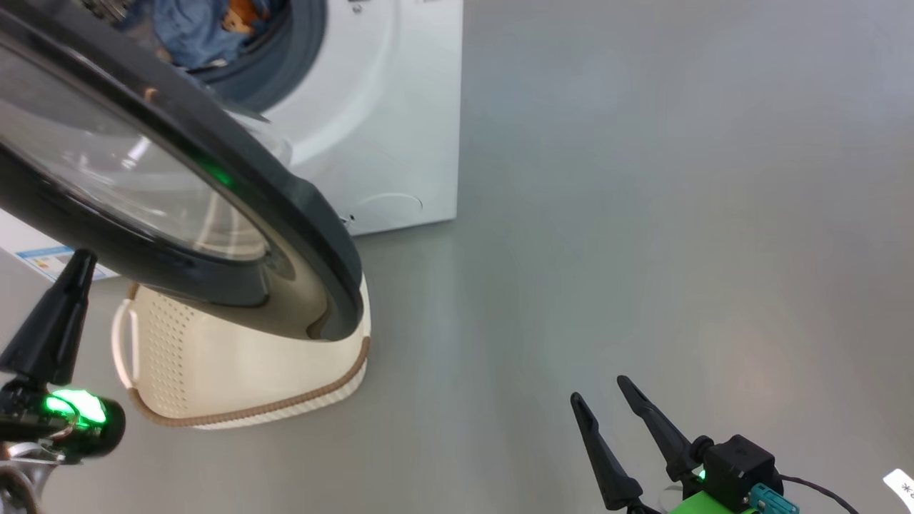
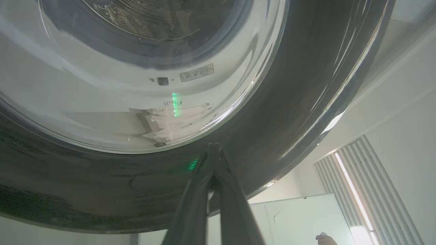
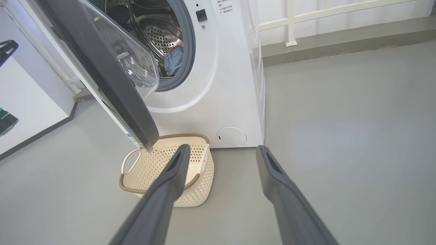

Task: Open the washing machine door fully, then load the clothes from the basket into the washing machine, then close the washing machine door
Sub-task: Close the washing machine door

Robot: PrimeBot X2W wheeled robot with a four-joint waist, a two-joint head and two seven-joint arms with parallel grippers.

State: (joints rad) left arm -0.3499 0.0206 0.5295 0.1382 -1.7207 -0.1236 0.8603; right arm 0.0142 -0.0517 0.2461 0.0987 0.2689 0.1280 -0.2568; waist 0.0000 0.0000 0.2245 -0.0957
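Observation:
The washing machine [image 1: 385,107] [image 3: 224,85] stands with its door [image 1: 285,207] [image 3: 112,78] partly swung out over the basket. Blue clothes [image 1: 193,32] [image 3: 173,59] with an orange patch lie inside the drum. The cream basket [image 1: 214,364] [image 3: 197,194] sits on the floor under the door, and the part of its inside that I see holds nothing. My left gripper [image 1: 82,257] [image 2: 213,147] is shut, its tips at the outer black rim of the door [image 2: 289,119]; contact is unclear. My right gripper [image 1: 598,387] [image 3: 223,147] is open and holds nothing, back from the basket.
Grey floor [image 1: 643,214] stretches to the right of the machine. A round flap [image 3: 231,136] sits low on the washer's front. A white panel [image 3: 30,102] stands to the left, and a white railing [image 3: 289,23] runs behind the machine.

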